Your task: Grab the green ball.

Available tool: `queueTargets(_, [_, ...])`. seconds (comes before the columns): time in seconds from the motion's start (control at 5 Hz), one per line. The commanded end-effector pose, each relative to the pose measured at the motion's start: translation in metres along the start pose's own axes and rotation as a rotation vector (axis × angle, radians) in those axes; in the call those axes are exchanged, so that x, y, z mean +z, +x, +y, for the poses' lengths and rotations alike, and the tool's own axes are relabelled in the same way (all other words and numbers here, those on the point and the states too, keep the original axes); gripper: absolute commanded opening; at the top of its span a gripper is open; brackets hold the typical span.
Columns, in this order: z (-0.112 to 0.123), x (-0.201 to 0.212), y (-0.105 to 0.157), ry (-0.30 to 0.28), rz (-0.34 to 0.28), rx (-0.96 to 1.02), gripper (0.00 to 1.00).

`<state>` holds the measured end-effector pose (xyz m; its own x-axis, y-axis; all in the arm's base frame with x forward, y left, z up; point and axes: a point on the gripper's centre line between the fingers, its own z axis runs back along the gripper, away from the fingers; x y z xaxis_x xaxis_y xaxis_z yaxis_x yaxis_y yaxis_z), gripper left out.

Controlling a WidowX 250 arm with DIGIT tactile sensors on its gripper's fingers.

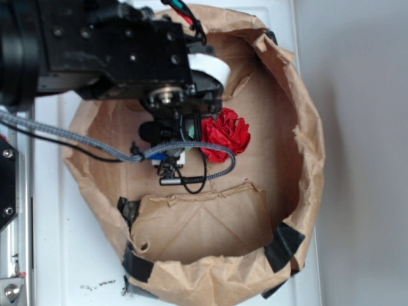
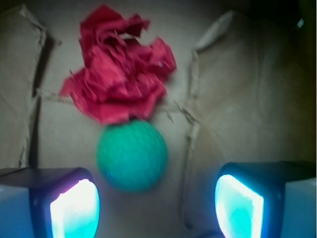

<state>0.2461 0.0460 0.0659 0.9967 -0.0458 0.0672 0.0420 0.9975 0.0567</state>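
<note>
The green ball (image 2: 132,155) lies on the brown paper floor of the bag, touching the lower edge of the crumpled red paper wad (image 2: 119,74). In the wrist view my gripper (image 2: 157,206) is open and empty, its two glowing pads (image 2: 74,210) wide apart, and the ball sits just ahead of them, nearer the left pad. In the exterior view my gripper (image 1: 182,134) hangs over the bag's middle, just left of the red wad (image 1: 226,132). A sliver of green (image 1: 194,131) shows beside the arm; the rest of the ball is hidden by it.
A rolled-down brown paper bag (image 1: 299,166) rings the work area, with black tape at its corners (image 1: 284,245). A folded paper flap (image 1: 204,220) lies at the front. A white rounded piece is part of the arm. Cables (image 1: 64,137) trail left.
</note>
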Motion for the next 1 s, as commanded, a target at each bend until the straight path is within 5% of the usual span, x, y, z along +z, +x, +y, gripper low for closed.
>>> queueTargets(0.0, [-0.005, 0.011, 0.011, -0.061, -0.085, 0.025, 1.00])
queueTargets(0.6, [0.000, -0.027, 0.031, 0.009, 0.000, 0.045, 1.00])
queueTargets(0.8, [-0.001, -0.031, 0.031, 0.034, -0.010, 0.048, 0.00])
